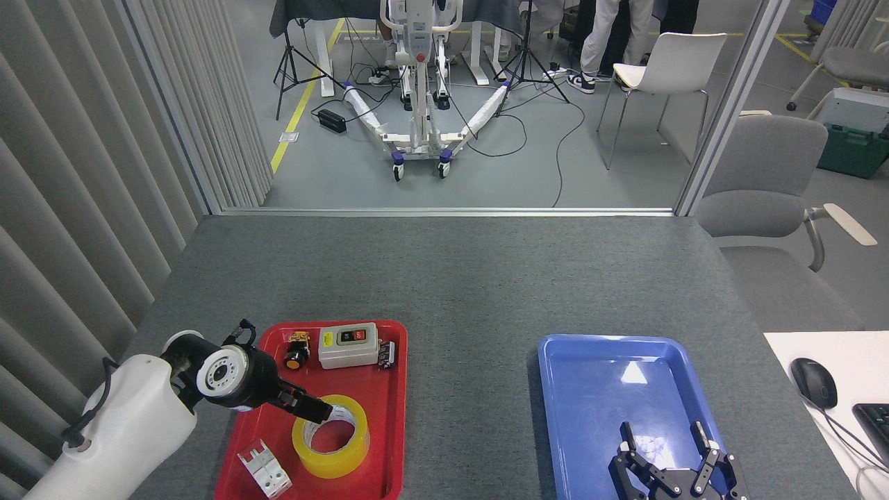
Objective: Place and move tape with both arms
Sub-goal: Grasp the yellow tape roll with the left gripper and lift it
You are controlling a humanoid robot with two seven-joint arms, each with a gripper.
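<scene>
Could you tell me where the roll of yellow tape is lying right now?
In the head view, the tape lies flat in the near half of the red tray on the left, beside the white breaker, with the left hand at its rim.

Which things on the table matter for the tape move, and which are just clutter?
In play: tape; red tray; blue tray; left gripper; right gripper.

Clutter: switch box; yellow push button; white breaker; mouse; keyboard.
</scene>
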